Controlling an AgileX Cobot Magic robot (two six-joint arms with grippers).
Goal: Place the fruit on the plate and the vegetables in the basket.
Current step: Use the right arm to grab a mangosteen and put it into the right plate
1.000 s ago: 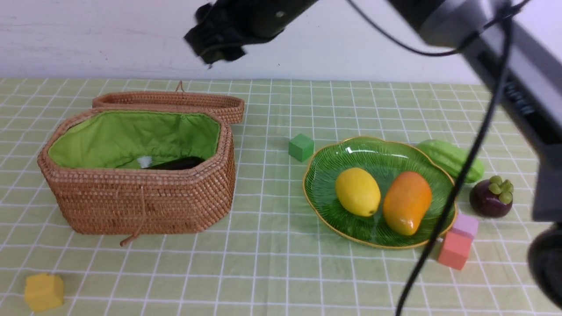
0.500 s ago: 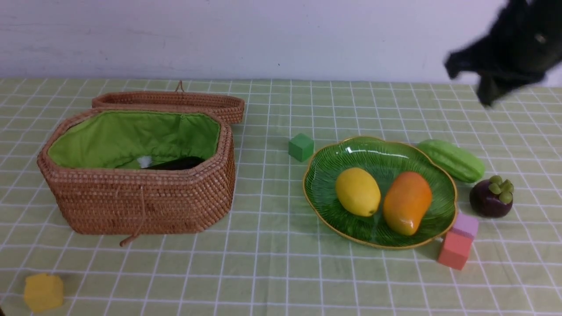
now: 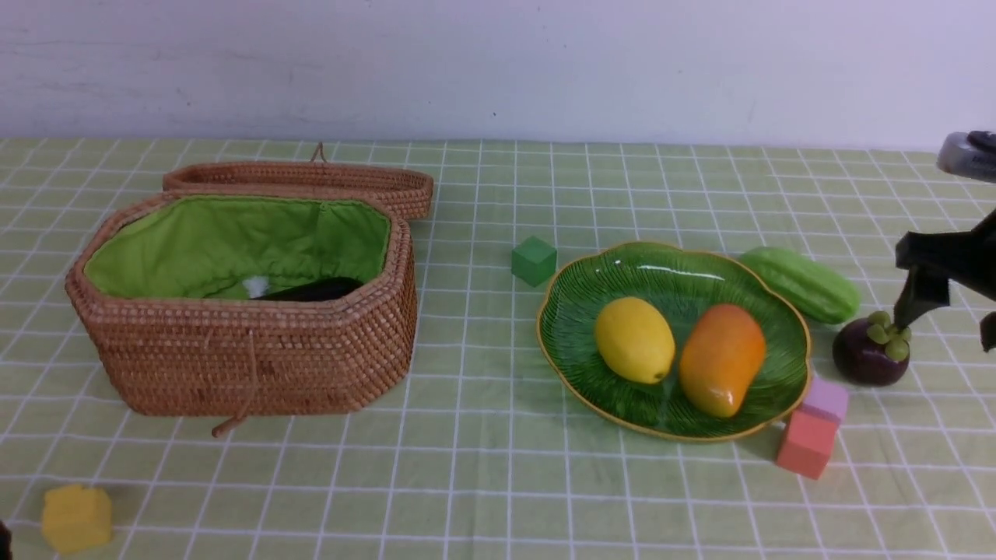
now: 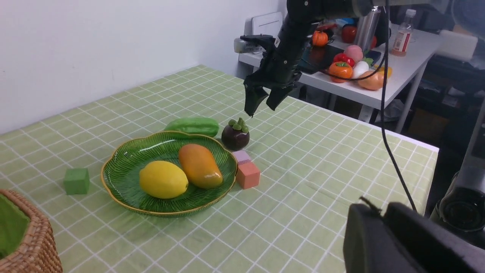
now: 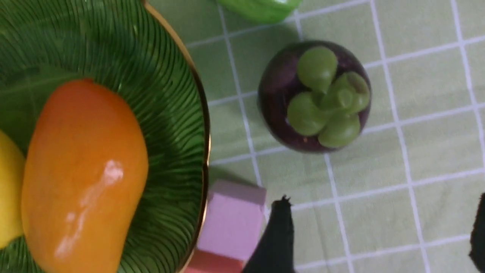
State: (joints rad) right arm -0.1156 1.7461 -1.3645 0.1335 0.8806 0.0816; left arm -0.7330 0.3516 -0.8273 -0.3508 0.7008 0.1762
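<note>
The green plate holds the yellow lemon and the orange mango. The purple mangosteen sits on the cloth right of the plate, with the light green gourd behind it. The wicker basket stands open at the left, with the dark eggplant inside. The carrot is hidden. My right gripper is open and empty, just above and to the right of the mangosteen. My left gripper looks shut and empty, held high and far from the fruit.
A green cube lies left of the plate. A pink cube and a coral cube touch the plate's front right rim. A yellow cube lies at the front left. The basket lid lies behind the basket.
My right arm has swung from above the basket across to the right and come down beside the mangosteen. Nothing on the table has moved.
</note>
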